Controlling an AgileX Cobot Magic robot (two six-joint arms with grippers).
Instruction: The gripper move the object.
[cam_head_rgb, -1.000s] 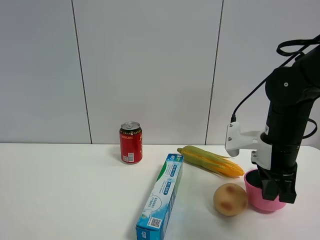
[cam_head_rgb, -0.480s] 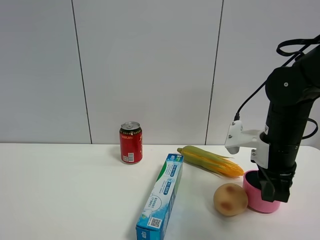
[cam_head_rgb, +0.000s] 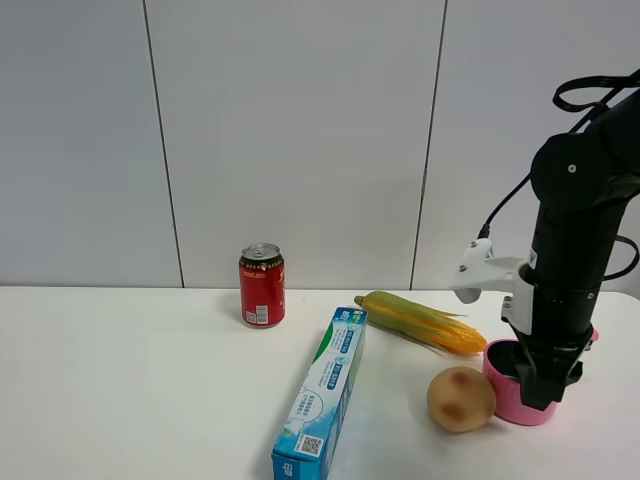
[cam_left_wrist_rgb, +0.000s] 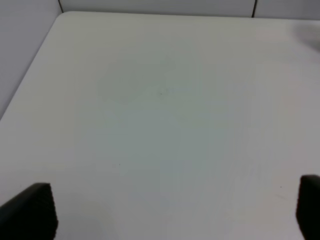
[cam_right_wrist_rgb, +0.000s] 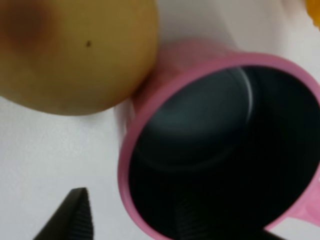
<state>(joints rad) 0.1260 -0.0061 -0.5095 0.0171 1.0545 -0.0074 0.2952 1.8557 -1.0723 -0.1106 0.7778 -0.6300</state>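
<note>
The pink saucepan stands on the table at the right, next to a potato. Its stubby handle pokes out behind the arm. My right gripper points straight down into it. In the right wrist view the saucepan fills the picture. One fingertip is outside its wall and the other is inside the dark bowl, so the right gripper straddles the rim with a gap to the outer finger. My left gripper is open and empty over bare table; it does not show in the exterior view.
A potato touches the saucepan's left side. A corn cob lies behind them. A long blue-and-white box lies mid-table and a red soda can stands near the back wall. The table is white.
My right wrist has turned about its vertical axis, so the white bracket swung round and the jaws look narrower. The saucepan shifted slightly left and its handle now shows behind the arm.
</note>
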